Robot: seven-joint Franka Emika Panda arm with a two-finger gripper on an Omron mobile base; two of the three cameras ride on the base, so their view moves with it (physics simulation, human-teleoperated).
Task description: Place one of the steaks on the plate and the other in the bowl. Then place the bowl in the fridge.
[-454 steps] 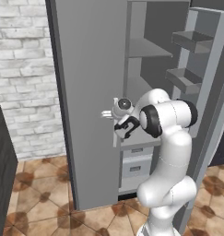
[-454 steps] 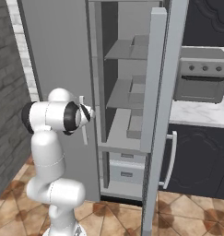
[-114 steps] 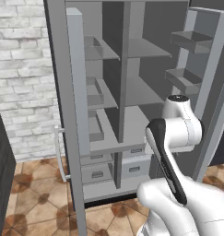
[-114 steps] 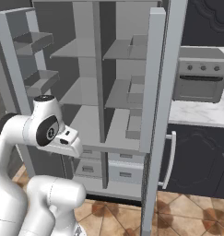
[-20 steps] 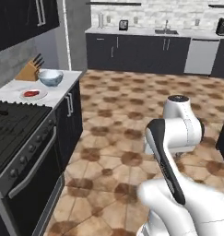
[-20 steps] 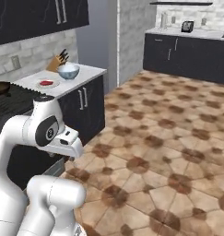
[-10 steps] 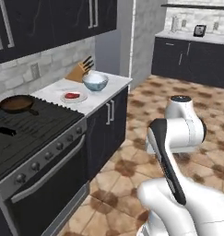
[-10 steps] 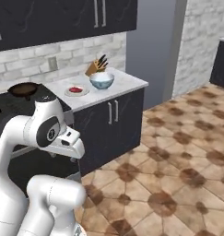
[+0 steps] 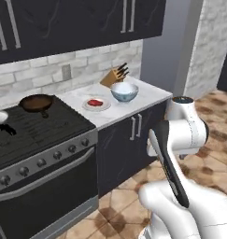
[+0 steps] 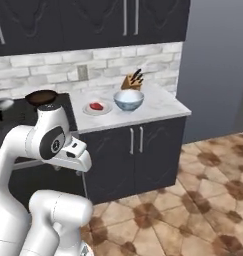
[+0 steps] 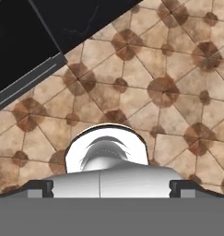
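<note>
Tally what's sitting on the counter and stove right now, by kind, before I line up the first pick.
Steak on the plate: 1
Plate: 1
Bowl: 1
Knife block: 1
Frying pan: 1
Total: 5; the bowl's inside is empty.

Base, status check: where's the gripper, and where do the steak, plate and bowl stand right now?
Gripper open, empty, pointed at the floor. One steak on the plate; bowl beside it on the counter, empty. Nothing blocking the counter front.

Even, soft rendered light, slightly blurry
</note>
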